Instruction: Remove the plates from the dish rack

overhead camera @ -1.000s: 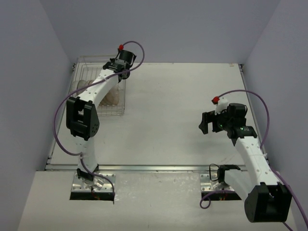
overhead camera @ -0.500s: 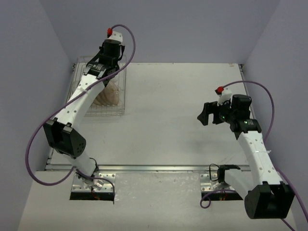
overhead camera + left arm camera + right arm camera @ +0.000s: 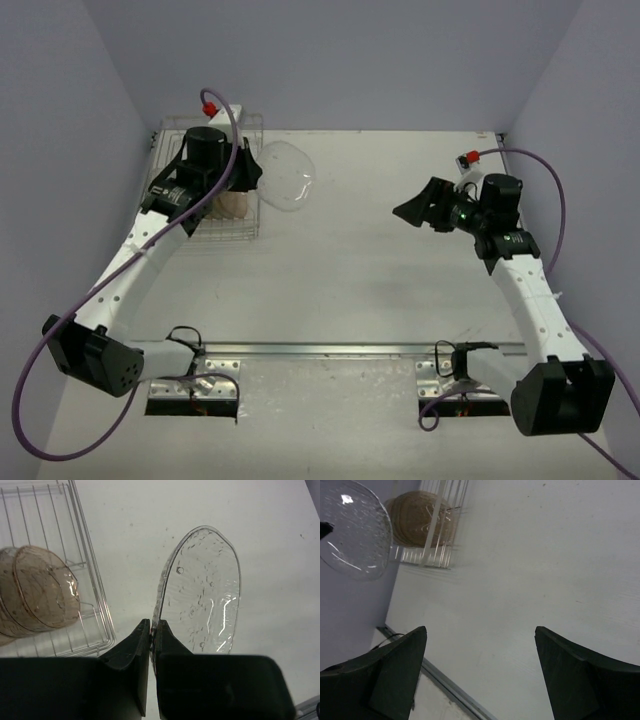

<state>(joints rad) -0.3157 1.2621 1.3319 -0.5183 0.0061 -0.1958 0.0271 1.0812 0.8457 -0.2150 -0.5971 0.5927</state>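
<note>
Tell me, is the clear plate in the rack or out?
Out. The left gripper holds the clear plate by its rim above the table, beside the dish rack.

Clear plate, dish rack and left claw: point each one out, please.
clear plate point(image 3: 207, 595), left wrist view, middle of its face.
dish rack point(image 3: 98, 587), left wrist view, right side wires.
left claw point(image 3: 154, 626), left wrist view, midway between its fingertips.
</note>
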